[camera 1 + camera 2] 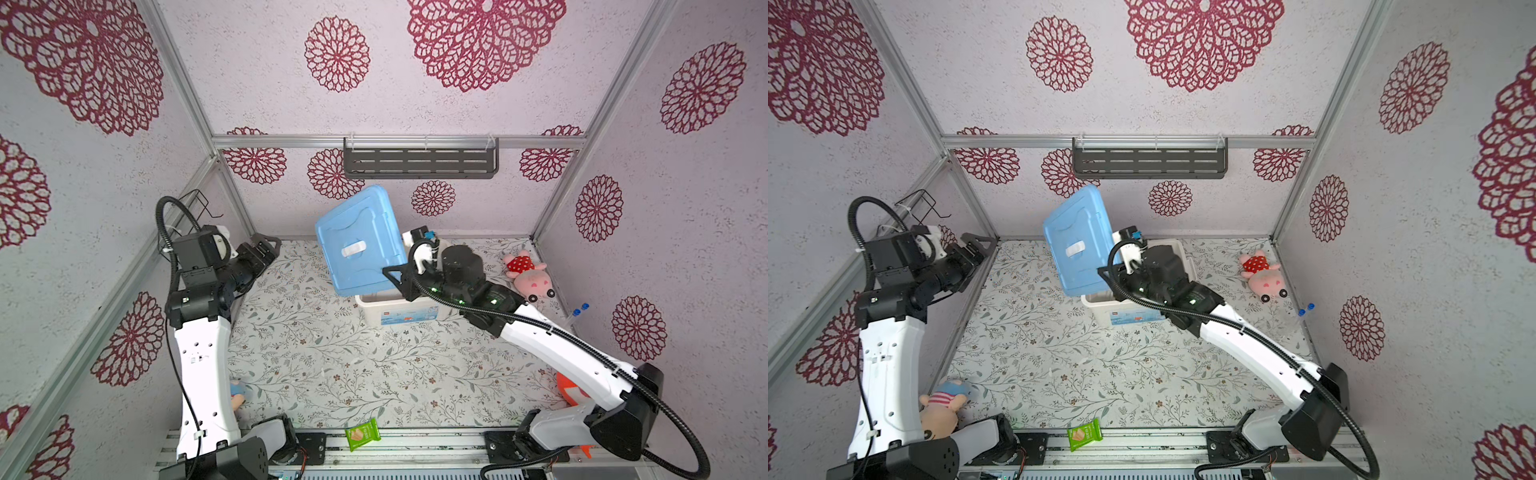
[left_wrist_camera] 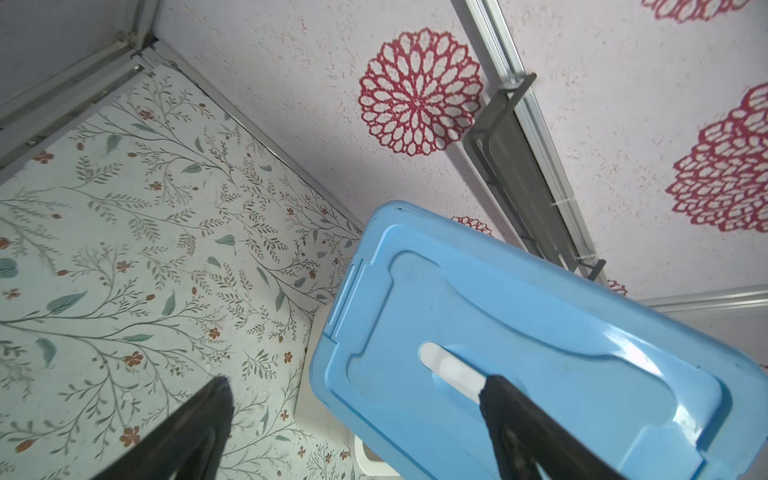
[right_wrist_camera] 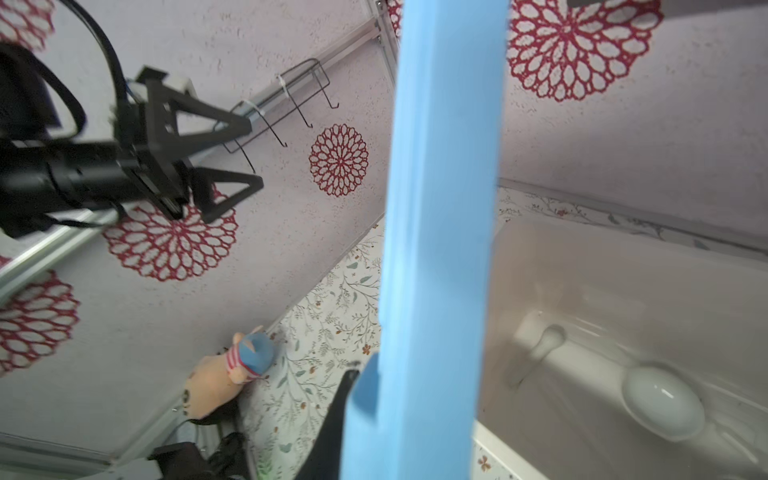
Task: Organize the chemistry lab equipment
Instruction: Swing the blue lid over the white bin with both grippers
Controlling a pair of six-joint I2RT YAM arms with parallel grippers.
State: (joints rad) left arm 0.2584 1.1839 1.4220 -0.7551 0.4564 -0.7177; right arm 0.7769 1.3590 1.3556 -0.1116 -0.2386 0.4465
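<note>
Blue lid (image 3: pixel 440 208) fills the right wrist view edge-on, and the right gripper (image 1: pixel 398 277) is clenched on its rim, one dark finger (image 3: pixel 343 405) showing against the plastic. The lid stands tilted up above the white box (image 1: pixel 376 309) at the back middle of the table (image 1: pixel 332 365). It looks like light, stiff, smooth plastic. Pinched at one edge only, it would likely swing or slip if moved fast.

Inside the box lies a white dish (image 3: pixel 660 403); a paler shape beside it is too blurred to name. The dish is probably hard, glossy and easy to chip, so it is best taken across its rim and set down softly.

Two tubes with blue caps (image 1: pixel 580 309) show above the table just beside the right wall, past the pink plush (image 1: pixel 525 276). They look light, round and fragile, so apt to roll if laid down. A hold at mid-length, jaws across the tube, seems safest. The wall leaves little room for a finger on that side.

The left gripper (image 3: pixel 253 156) hangs released, jaws wide and holding nothing, near the back left corner and the wire rack (image 1: pixel 199 208). Between the arms the table is open in both top views. The raised lid and the right arm partly screen the box's opening, and the shelf (image 1: pixel 419 162) on the back wall limits height there.
</note>
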